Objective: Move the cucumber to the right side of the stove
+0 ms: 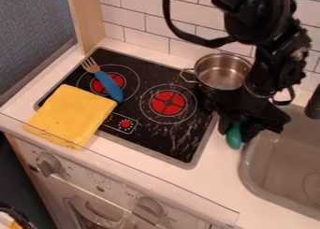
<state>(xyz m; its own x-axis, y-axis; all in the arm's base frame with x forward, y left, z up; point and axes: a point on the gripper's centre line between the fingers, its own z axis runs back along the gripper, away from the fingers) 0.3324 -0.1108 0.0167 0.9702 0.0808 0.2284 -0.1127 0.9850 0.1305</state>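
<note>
Cucumber [234, 138] on the right side, between the stove [193, 160] and the sink [244, 174], its green rounded end showing below the gripper [236, 132]. The gripper is clamped on it, one finger on each side; whether its underside touches the worktop [215, 186] cannot be told. The arm comes down from the top edge, hiding part of the stove's back right corner.

The worktop is pale, with a white tiled wall [147, 36] behind and a wooden panel [85, 17] at the back left. Below its front edge are the oven's knobs [48, 164]. The black stove is set into the worktop, tilted in the view, with red burner centres and pale smears on its right part.

A metal pot [220, 74] stands at the stove's back right, close beside the arm. A fork [109, 85] with a blue handle lies over the back left burner, the handle's end right by a folded yellow cloth [72, 113], which overlaps the stove's left front corner and edge.

The strip of worktop between stove and sink is narrow at the gripper and broadens toward the front. A black faucet [314, 104] stands at the right edge.
</note>
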